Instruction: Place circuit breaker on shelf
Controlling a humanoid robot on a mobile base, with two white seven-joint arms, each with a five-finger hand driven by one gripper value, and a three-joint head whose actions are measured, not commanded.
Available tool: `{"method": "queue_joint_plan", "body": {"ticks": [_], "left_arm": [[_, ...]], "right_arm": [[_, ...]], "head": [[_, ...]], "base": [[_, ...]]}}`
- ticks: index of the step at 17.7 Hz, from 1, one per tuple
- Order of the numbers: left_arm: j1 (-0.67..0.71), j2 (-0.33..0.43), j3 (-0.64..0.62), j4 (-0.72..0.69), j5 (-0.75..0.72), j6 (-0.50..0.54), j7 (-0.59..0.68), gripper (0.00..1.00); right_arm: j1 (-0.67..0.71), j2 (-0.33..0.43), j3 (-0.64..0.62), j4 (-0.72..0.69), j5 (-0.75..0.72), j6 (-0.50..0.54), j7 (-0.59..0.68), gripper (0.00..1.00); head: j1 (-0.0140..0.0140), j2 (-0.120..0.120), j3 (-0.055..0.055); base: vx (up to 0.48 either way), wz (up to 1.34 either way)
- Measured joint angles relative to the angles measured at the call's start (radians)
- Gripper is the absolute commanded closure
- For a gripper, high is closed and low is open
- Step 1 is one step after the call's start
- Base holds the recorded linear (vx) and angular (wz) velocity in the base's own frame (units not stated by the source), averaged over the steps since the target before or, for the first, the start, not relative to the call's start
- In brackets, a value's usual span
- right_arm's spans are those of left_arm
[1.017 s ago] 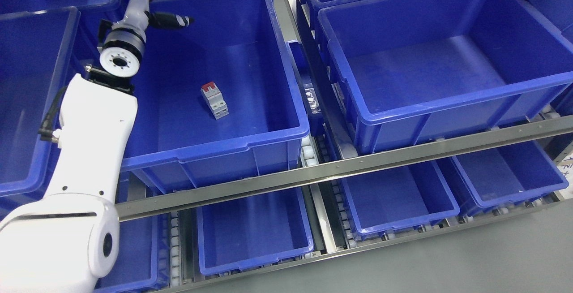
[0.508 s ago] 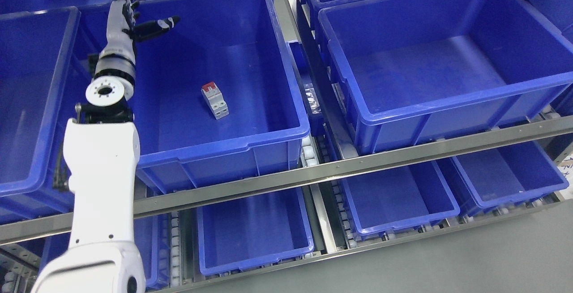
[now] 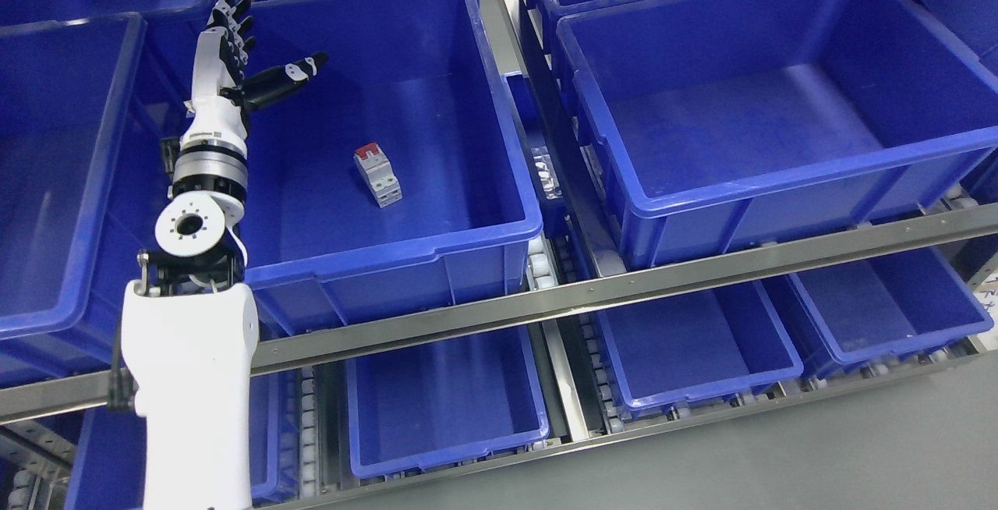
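A small grey circuit breaker with a red top [image 3: 377, 175] lies on the floor of a large blue bin [image 3: 437, 249] on the upper shelf level. My left hand [image 3: 249, 58] is raised over the bin's left rim, up and to the left of the breaker and apart from it. Its fingers are spread, the thumb points right, and it holds nothing. The white left forearm [image 3: 191, 385] rises from the bottom left. The right arm does not show.
A second large blue bin [image 3: 780, 175] stands to the right, another at the left [image 3: 47, 315], more behind. A steel shelf rail [image 3: 624, 284] runs across the front. Smaller blue bins [image 3: 444, 416] sit on the lower level. Grey floor lies at the bottom right.
My left arm has drawn back toward the lower left and the hand has moved back from the bin's far left corner. The breaker has stayed in place.
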Motion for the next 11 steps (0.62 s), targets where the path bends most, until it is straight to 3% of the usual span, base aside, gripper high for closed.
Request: {"method": "queue_joint_plan", "body": {"ticks": [11], "left_arm": [[0.162, -0.008, -0.088, -0.226, 0.014, 0.005, -0.002, 0.0]], "right_arm": [[0.0, 0.0, 0.0, 0.0, 0.0, 0.0, 0.0, 0.0]], "head": [[0.0, 0.0, 0.0]], "base": [[-0.063, 0.34]]}}
